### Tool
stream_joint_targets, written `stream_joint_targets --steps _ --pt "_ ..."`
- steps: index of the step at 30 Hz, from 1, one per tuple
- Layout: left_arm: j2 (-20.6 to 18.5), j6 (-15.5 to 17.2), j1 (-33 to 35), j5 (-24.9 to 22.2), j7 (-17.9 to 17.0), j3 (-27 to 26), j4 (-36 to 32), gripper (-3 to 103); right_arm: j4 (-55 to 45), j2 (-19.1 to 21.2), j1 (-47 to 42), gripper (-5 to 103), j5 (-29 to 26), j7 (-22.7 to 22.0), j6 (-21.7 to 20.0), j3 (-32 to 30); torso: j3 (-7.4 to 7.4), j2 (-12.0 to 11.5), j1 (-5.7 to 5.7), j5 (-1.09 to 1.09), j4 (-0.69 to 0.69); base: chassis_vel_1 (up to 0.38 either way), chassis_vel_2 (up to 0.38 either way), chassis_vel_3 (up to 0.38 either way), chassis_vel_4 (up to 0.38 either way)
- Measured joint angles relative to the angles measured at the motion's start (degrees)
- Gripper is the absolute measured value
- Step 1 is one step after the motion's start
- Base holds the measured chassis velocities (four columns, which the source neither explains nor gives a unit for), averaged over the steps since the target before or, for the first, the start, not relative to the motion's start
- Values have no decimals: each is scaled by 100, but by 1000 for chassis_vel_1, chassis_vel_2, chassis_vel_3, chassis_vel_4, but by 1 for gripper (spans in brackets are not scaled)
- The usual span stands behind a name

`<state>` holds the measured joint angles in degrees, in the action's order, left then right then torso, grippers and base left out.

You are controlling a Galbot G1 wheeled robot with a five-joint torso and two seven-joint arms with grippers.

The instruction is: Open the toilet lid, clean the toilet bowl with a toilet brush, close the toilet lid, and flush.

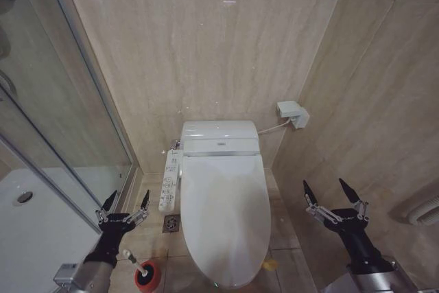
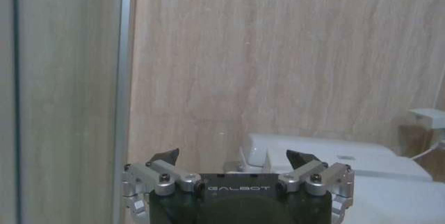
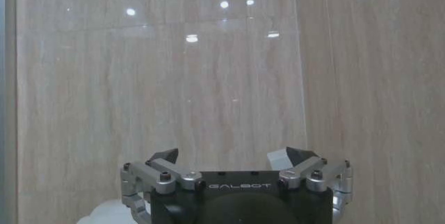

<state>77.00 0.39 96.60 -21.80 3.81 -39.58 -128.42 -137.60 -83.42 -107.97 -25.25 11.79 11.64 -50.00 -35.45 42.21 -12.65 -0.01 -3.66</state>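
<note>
The large glossy white oval plastic toilet lid [image 1: 223, 214] lies flat and closed over the toilet bowl, with a small yellow strap [image 1: 271, 263] poking out at its front right edge. Behind the lid sits the white rectangular tank housing [image 1: 219, 136] against the beige stone-tile wall [image 1: 206, 39]. Along the toilet's left side runs a long white button-covered control panel [image 1: 169, 180], and just beside its front end a small square metal floor drain [image 1: 171, 223] is set into the tiled floor.

The toilet brush [image 1: 130, 256], a thin white stick handle, stands tilted in its small round red cup holder [image 1: 147, 276] on the floor, left of the lid's front end and apart from it.

The left gripper [image 1: 124, 201] hovers above the floor just behind the brush holder, between the glass shower partition [image 1: 68, 128] and the control panel; its 2 black fingers are spread wide with nothing between them. In the left wrist view the same gripper [image 2: 238, 156] points toward the wall, with the tank housing [image 2: 326, 153] beyond it.

The right gripper [image 1: 331, 190] hangs to the right of the toilet, near the right-hand wall and well apart from the lid, its 2 fingers also spread apart and empty. The right wrist view shows it [image 3: 233, 155] facing bare wall tile.

A white plastic wall socket box [image 1: 293, 114] sits on the right wall, with a cable running to the tank housing.
</note>
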Motion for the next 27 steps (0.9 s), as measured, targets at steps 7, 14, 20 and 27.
stream_joint_targets --steps 7,14,20,27 --pt "-442 -10 -575 -407 188 -47 577 100 0 0 0 100 0 0 0 0 0 0 0 0 -1 0 0 0 0" --pt "-967 -110 -1274 -833 306 -83 1222 97 0 0 0 100 0 0 0 0 0 0 0 -2 -1 0 0 0 0" --pt "-1477 -226 -1767 -1117 519 51 1740 97 -1 0 0 100 0 0 0 0 0 0 0 -1 0 0 0 0 0" --pt "-1884 -334 -2348 -1297 493 259 2615 96 0 1 0 100 0 0 0 -1 0 0 0 -2 0 0 0 0 0"
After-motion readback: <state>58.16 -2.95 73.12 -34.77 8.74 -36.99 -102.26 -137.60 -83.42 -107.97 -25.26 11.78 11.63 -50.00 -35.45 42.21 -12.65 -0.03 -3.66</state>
